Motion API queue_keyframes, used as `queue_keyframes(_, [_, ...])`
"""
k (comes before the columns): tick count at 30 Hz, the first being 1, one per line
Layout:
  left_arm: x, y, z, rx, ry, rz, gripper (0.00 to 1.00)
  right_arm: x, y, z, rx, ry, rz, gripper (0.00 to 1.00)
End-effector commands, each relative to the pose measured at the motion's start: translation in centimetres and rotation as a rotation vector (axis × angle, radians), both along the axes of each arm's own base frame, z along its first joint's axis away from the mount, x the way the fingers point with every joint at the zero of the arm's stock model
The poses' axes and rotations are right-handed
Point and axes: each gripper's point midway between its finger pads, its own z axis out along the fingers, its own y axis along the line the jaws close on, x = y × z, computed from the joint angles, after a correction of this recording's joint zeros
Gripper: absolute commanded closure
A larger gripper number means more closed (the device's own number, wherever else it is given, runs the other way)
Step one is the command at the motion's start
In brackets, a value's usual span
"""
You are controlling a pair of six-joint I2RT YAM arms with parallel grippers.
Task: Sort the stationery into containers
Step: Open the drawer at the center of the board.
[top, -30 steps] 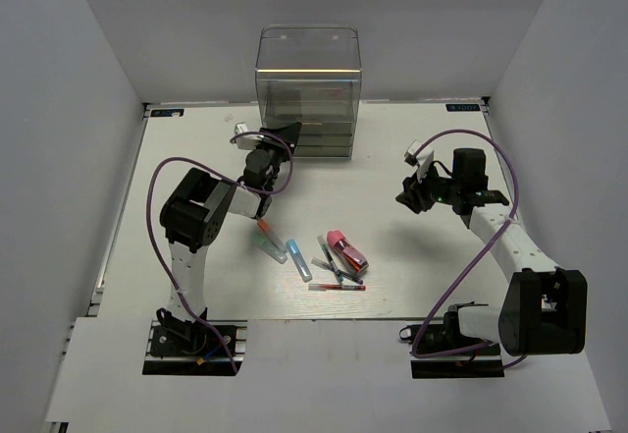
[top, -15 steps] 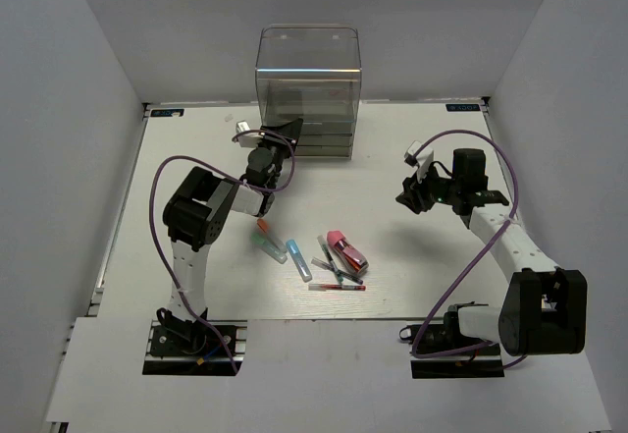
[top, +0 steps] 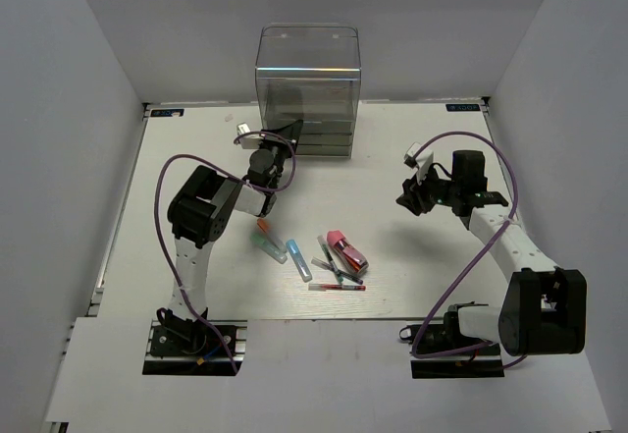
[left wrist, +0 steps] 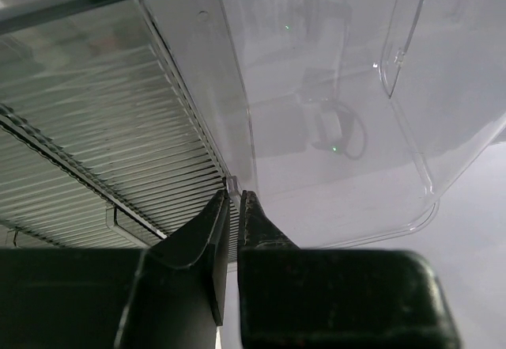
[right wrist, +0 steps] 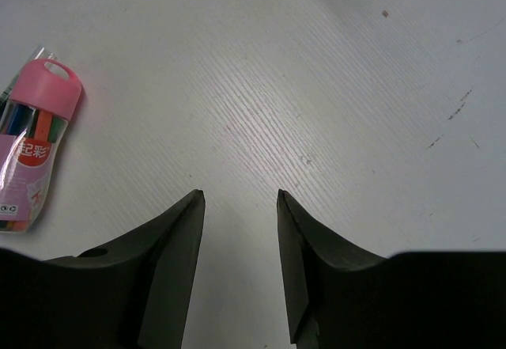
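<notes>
Your drawer (left wrist: 332,88) is clear, glossy, finely ribbed plastic. Your table (right wrist: 316,88) looks matt white with a fine ridged grain. The fingers (right wrist: 170,262) are matt black, and the pack (right wrist: 32,151) is shiny clear plastic, pink-capped.

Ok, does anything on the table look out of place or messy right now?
Only the stationery: markers, pens and a pink pack lie scattered and crossing each other in the middle of the table, well apart from the transparent drawer box. Nothing looks spilled or damaged.
</notes>
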Motion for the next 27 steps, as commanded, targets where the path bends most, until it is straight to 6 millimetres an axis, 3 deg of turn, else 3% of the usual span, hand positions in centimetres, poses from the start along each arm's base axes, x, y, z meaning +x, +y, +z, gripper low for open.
queue_keyframes(1, [0.6,0.7,1.0,-0.012,-0.025,0.038,0.99,0.2,0.3,0.4,0.004,-0.031,0.015,0.52])
queue_keyframes(6, [0.1,0.7,1.3,-0.021,-0.047,0.029,1.00,0.2,0.4,0.5,0.007,-0.034,0.019,0.52])
queue_keyframes(15, [-1.7,-0.1,5.0,-0.054,-0.143,-0.030,1.00,0.2,0.4,0.4,0.008,-0.031,0.022,0.52])
queue_keyframes(17, [-2.1,0.0,4.7,-0.036,-0.139,-0.036,1.00,0.2,0.5,0.6,0.010,-0.036,0.024,0.52])
queue_keyframes(19, [-2.6,0.0,5.9,-0.033,-0.165,-0.045,1.00,0.2,0.5,0.5,0.010,-0.032,0.022,0.52])
queue_keyframes(20, [-2.8,-0.1,5.4,-0.016,-0.157,-0.051,1.00,0.2,0.5,0.6,0.013,-0.036,0.024,0.52])
queue_keyframes(21, [-3.1,0.1,6.4,-0.017,-0.184,-0.048,1.00,0.2,0.5,0.6,0.011,-0.037,0.022,0.52])
queue_keyframes(22, [-3.3,0.0,5.9,-0.010,-0.175,-0.057,1.00,0.2,0.5,0.6,0.011,-0.035,0.023,0.52])
queue_keyframes(24, [-4.0,-0.2,7.1,-0.012,-0.199,-0.063,1.00,0.1,0.5,0.6,0.011,-0.034,0.022,0.52])
queue_keyframes(27, [-4.9,0.0,7.1,-0.001,-0.201,-0.069,1.00,0.1,0.5,0.6,0.013,-0.033,0.022,0.52])
